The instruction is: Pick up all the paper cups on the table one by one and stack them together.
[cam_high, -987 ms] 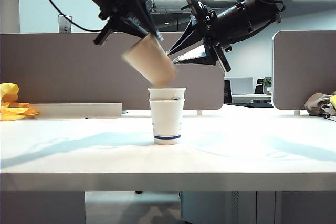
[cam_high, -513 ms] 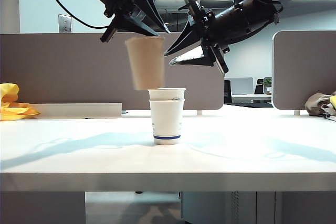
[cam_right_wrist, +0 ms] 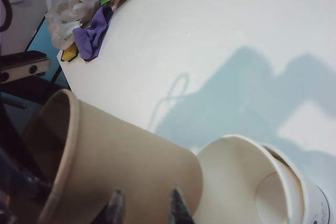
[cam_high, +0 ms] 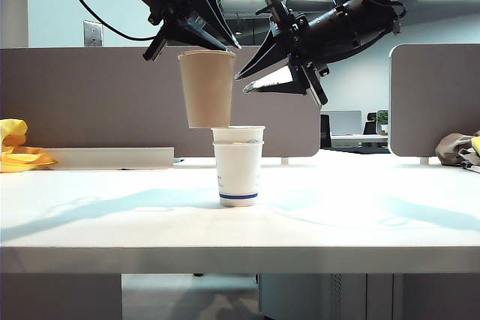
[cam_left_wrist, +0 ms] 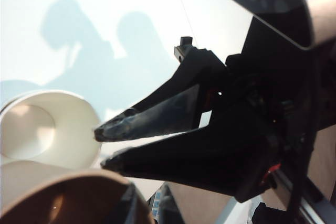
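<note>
Since a second ago the kraft-brown paper cup (cam_high: pixel 206 88) has swung from a steep tilt to upright and now hangs just above and slightly left of the two nested white paper cups (cam_high: pixel 238 165), its base level with their top rim; whether it touches that rim cannot be told. The white pair has stayed where it was, standing on the white table (cam_high: pixel 112 215) near the middle, blue band near the base.

The left tool (cam_high: pixel 196 39) sits at the brown cup's rim, its dark fingers slanting down onto it from the upper left; it is grasping the rim, one finger apparently inside the mouth. In the left wrist view the brown rim (cam_left_wrist: pixel 63 200) lies close to the camera with the white cup's open mouth (cam_left_wrist: pixel 44 132) beyond it.

The right tool (cam_high: pixel 251 80) hovers just right of the brown cup, jaws parted and holding nothing. Its two fingertips (cam_right_wrist: pixel 176 205) show in the right wrist view in front of the brown cup's wall (cam_right_wrist: pixel 121 166).
</note>
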Controlling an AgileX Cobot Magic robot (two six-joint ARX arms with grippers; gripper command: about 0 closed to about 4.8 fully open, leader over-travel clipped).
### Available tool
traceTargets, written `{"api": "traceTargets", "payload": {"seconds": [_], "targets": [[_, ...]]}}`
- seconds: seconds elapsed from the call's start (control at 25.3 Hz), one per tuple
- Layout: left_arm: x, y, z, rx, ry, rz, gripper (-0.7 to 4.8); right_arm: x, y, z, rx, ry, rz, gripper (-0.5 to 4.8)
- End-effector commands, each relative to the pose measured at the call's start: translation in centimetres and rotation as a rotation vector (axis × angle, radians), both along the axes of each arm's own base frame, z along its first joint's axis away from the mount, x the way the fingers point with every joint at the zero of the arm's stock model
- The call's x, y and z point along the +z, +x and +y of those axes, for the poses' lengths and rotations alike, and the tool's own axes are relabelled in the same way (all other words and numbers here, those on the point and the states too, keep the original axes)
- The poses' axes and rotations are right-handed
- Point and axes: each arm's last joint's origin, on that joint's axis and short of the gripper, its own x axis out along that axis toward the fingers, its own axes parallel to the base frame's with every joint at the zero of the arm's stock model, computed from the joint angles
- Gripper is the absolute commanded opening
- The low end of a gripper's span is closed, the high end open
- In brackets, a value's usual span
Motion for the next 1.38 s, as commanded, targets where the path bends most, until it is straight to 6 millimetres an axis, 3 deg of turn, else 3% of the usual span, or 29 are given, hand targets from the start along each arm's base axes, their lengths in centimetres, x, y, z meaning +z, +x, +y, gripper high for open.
{"api": "traceTargets", "payload": {"seconds": [0.04, 0.43, 0.51, 0.91, 1.38], "targets": [[0.5, -0.1, 0.0, 0.000, -0.008, -0.020, 0.56, 0.2, 0.0, 0.0, 0.006, 0.011, -0.008, 1.17], [0.5, 0.0, 0.1, 0.011, 0.005, -0.029, 0.44, 0.3, 0.0, 0.0, 0.006, 0.011, -0.008, 1.17], [0.5, 0.0, 0.1, 0.011, 0.005, -0.029, 0.18, 0.3, 0.0, 0.0, 0.006, 0.012, -0.010, 1.17], [0.5, 0.2, 0.1, 0.026, 0.001, -0.037, 0.18, 2.6, 0.9, -0.9, -0.003, 0.048, -0.053, 1.17], [0.1, 0.4, 0.0, 0.027, 0.004, -0.030, 0.18, 2.7, 0.8, -0.9, 0.021, 0.058, -0.038, 1.18]]}}
